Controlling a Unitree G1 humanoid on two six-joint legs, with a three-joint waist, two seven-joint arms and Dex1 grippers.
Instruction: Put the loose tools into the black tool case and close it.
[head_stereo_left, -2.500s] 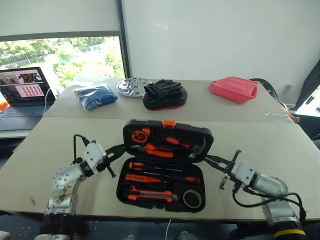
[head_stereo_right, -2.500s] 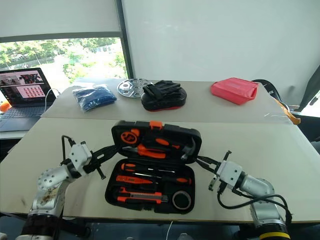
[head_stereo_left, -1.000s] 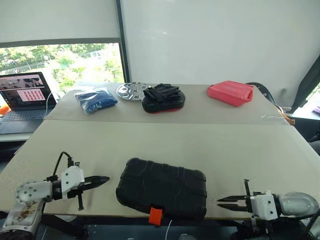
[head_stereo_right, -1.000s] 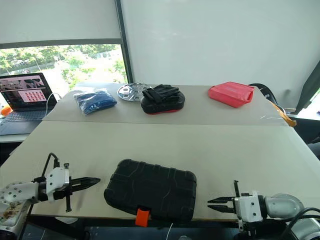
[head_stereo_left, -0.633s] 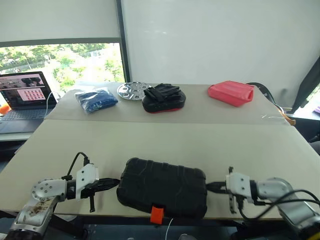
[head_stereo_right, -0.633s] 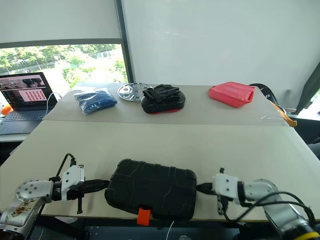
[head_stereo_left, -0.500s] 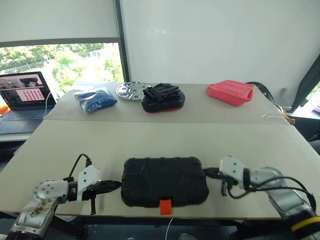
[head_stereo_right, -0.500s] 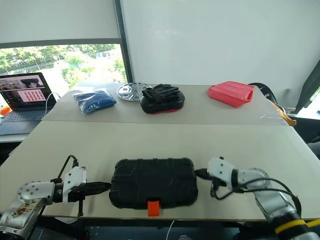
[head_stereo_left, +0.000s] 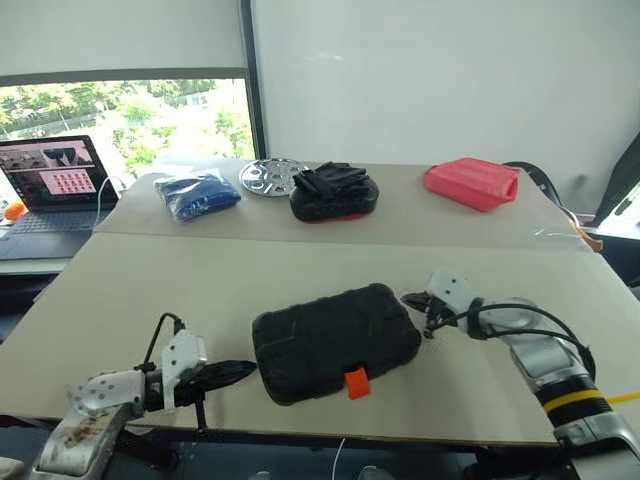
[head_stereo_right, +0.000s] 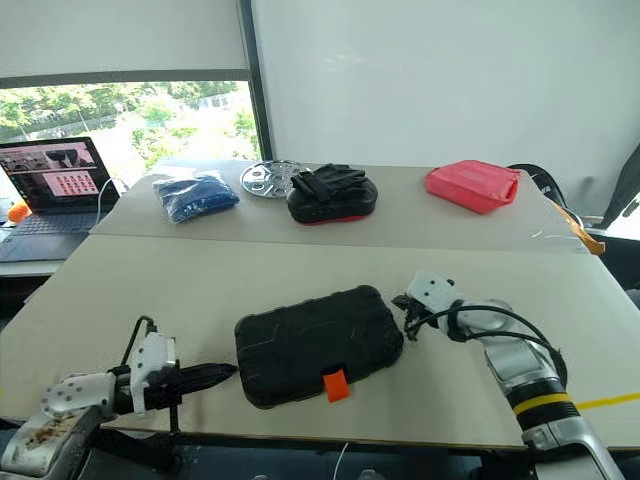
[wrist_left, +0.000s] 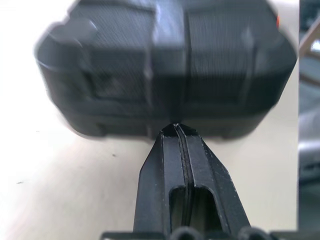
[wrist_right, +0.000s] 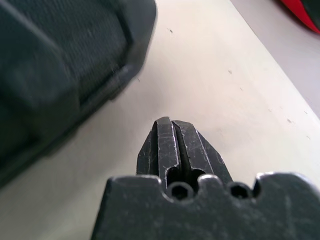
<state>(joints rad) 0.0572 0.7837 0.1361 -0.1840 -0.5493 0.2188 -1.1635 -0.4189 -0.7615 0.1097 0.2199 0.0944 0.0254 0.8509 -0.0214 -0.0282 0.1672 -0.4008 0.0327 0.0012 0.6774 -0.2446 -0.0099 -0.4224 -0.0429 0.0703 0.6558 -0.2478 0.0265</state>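
The black tool case (head_stereo_left: 335, 340) lies shut on the near table, skewed, with its right end farther from me. Its orange latch (head_stereo_left: 356, 382) faces the front edge. The loose tools are hidden from view. My left gripper (head_stereo_left: 245, 370) is shut, and its tip sits against or just short of the case's left end (wrist_left: 165, 65). My right gripper (head_stereo_left: 408, 298) is shut too, with nothing in it. It is beside the case's far right corner (wrist_right: 50, 65), with a small strip of table between them.
On the far table are a blue bag (head_stereo_left: 197, 192), a metal disc (head_stereo_left: 270, 175), a black pouch with gloves on it (head_stereo_left: 333, 192) and a red pouch (head_stereo_left: 472, 183). The case sits near the table's front edge (head_stereo_left: 400, 432).
Both grippers closed in on the case's ends. The right one travelled farther away from me, and the case swung with its right end away; its latch no longer overhangs the front edge.
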